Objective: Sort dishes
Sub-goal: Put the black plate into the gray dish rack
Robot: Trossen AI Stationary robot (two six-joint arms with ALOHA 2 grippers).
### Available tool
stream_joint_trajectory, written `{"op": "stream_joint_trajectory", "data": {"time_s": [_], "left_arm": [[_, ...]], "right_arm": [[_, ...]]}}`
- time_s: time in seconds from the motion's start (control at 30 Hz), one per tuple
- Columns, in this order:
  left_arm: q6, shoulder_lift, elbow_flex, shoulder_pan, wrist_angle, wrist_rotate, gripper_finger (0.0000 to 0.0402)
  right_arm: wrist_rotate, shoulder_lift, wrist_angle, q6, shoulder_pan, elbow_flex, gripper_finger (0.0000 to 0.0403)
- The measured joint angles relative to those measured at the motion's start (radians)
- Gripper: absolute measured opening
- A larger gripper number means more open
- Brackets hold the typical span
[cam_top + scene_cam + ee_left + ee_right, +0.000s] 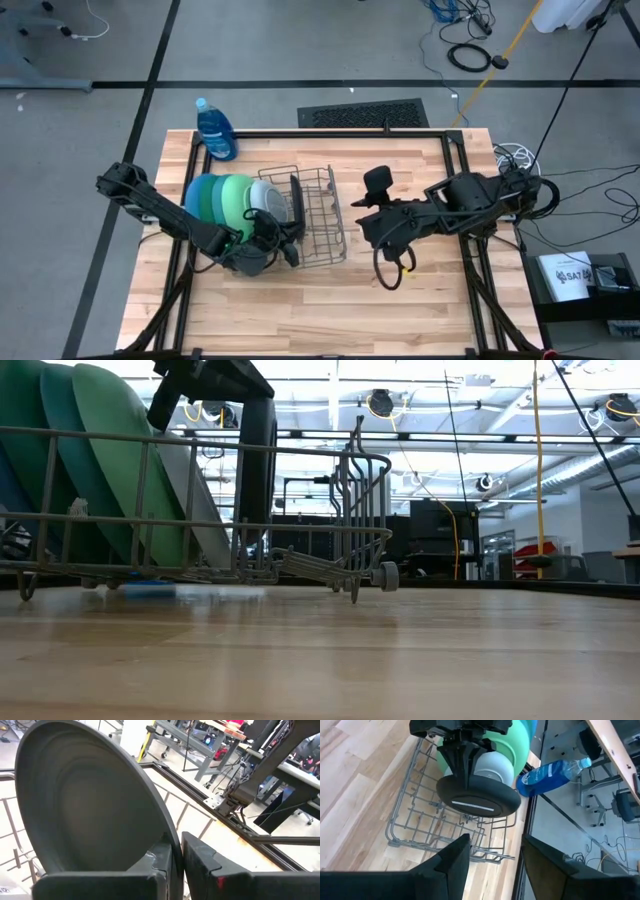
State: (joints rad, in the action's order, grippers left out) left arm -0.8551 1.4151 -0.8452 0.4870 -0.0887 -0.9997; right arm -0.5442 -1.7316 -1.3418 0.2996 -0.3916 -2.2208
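A: What's on the table [300, 310]?
B: Wooden top seen from above; grey wire rack [318, 216] near the centre, a bit left; blue soap bottle [216, 130] at the far-left corner.
A: And the dishes?
B: Standing on edge in the rack's left half, biggest at the left; large blue plate [195, 200], dark green plate [210, 202], light green plate [235, 203], pale blue-white plate [265, 196], then the black plate [479, 795], next to the pale one.
A: Left arm?
B: Reaches in from the left; left gripper [177, 856] is at the black plate's rim; fingers sit close either side of the rim w/ a thin gap showing; can't tell if they're pinching or just off it.
A: Right arm?
B: Comes in from the right edge; right gripper [386, 268] hangs over bare wood just right of the rack; jaws apart, holding nothing.
A: The rack's right half?
B: Only wire dividers visible there.
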Motion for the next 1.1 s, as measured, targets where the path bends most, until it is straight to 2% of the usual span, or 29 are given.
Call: {"op": "stream_joint_trajectory", "data": {"time_s": [0.1, 0.23, 0.37, 0.53, 0.9, 1.0, 1.1], "left_arm": [[0.005, 0.000, 0.000, 0.002, 0.000, -0.001, 0.0041], [0.005, 0.001, 0.000, 0.012, 0.001, -0.025, 0.0041], [0.005, 0.001, 0.000, 0.014, 0.001, -0.039, 0.0041], [0.006, 0.001, 0.000, 0.016, 0.001, -0.039, 0.0041], [-0.002, 0.001, 0.000, 0.032, 0.001, -0.073, 0.0042], [-0.002, 0.001, 0.000, 0.032, 0.002, -0.071, 0.0060], [-0.003, 0.000, 0.000, 0.032, 0.001, -0.073, 0.0098]], "right_arm": [[0.002, -0.020, 0.012, -0.005, 0.007, 0.000, 0.0171], [0.072, -0.075, 0.009, -0.018, 0.038, -0.001, 0.0171], [0.089, -0.137, 0.019, 0.019, 0.086, 0.000, 0.0171], [0.275, -0.208, 0.073, 0.073, 0.214, 0.000, 0.0171], [0.528, -0.260, 0.193, 0.202, 0.385, 0.000, 0.0171], [0.562, -0.260, 0.190, 0.206, 0.417, 0.000, 0.0171], [0.573, -0.260, 0.187, 0.205, 0.435, 0.000, 0.0171]]}}
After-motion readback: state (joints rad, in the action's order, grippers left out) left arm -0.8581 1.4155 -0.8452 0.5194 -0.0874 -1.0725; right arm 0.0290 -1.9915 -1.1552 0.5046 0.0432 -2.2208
